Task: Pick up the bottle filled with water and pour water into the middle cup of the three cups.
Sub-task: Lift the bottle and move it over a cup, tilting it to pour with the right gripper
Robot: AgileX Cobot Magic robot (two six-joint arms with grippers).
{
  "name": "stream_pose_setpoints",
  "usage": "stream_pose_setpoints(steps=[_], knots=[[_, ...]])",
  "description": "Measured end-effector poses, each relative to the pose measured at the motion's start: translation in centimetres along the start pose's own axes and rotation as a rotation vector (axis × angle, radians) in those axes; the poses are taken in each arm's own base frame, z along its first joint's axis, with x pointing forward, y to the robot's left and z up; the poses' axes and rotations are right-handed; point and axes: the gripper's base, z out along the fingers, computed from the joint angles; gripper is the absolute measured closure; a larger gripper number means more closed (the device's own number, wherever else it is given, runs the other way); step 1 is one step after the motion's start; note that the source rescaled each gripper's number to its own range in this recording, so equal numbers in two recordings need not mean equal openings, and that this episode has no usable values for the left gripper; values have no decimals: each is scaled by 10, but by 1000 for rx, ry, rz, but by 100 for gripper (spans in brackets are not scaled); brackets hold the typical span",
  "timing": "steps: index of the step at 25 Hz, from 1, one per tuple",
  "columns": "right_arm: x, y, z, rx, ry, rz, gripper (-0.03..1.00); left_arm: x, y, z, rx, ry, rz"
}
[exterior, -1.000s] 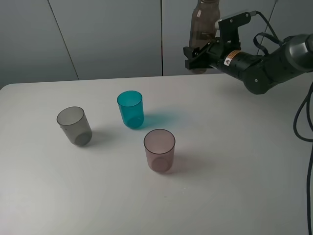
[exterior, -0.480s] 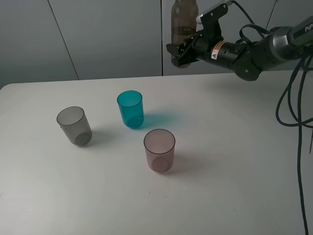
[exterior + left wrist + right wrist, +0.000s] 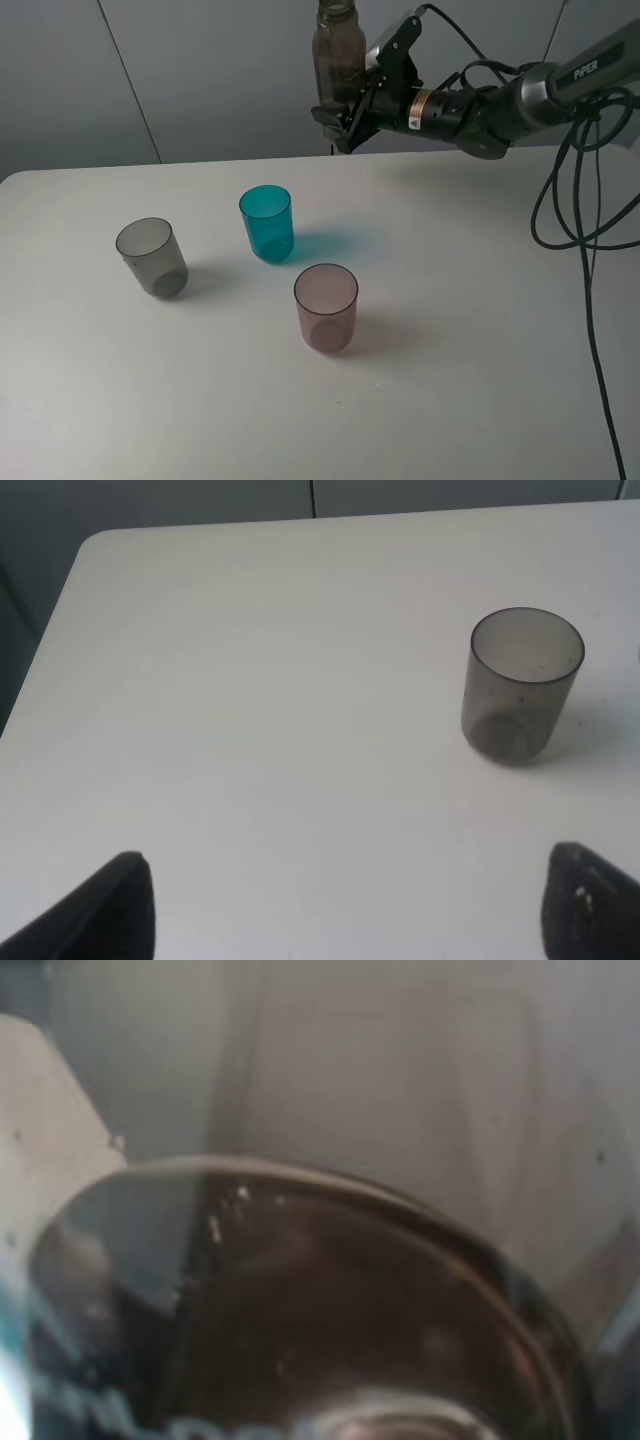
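The smoky grey-brown bottle [image 3: 338,58] hangs upright in the air over the table's back edge, with my right gripper [image 3: 345,112] shut on its lower part. In the right wrist view the bottle [image 3: 330,1310] fills the picture, blurred and dark. The teal middle cup [image 3: 267,223] stands on the table, forward and left of the bottle. The grey cup [image 3: 152,257] is to its left and the pink-mauve cup [image 3: 326,307] is nearer the front. My left gripper [image 3: 350,910] is open and well above the table, with the grey cup [image 3: 522,685] ahead of it.
The white table [image 3: 480,300] ends at a grey wall behind. Black cables [image 3: 580,200] hang down at the right side from the right arm [image 3: 480,105], which reaches in from the right.
The right arm has carried the bottle leftward along the back of the table, from the right to a spot behind the teal cup. The cups have not moved.
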Motion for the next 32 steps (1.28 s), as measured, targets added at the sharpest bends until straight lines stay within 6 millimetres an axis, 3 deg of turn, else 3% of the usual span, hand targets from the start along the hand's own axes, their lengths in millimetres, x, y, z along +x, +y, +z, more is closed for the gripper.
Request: stream_pose_setpoints(steps=[13,19,25,32], knots=[[7,16,33,-98,-19,-225,97,0,0,0,0,0,-2],[20,20,40,-118,-12,-329,97,0,0,0,0,0,-2],[19,21,44,-119,-30,-477,97,0,0,0,0,0,-3],[30,20,54,-114,-44,-486,97,0,0,0,0,0,-3]])
